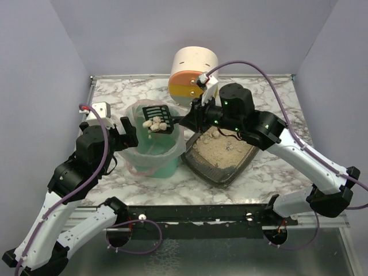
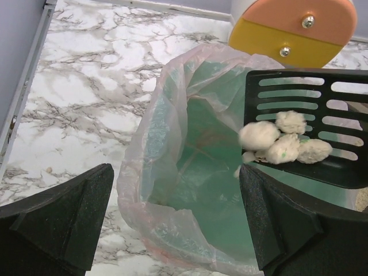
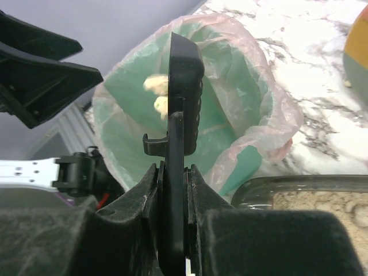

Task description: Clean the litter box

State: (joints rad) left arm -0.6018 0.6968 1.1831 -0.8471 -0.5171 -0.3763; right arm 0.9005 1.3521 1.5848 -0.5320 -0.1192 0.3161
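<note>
The litter box is a dark grey tray of beige litter, right of centre; its rim shows in the right wrist view. My right gripper is shut on the handle of a black slotted scoop. The scoop hangs over the green bin and carries several whitish clumps. My left gripper stands open at the bin's left rim, with nothing between its fingers.
A cream, orange and yellow cylinder lies at the back, just behind the bin and the tray. The clear bag liner spills over the bin's rim. Grey walls close in the marble table on three sides.
</note>
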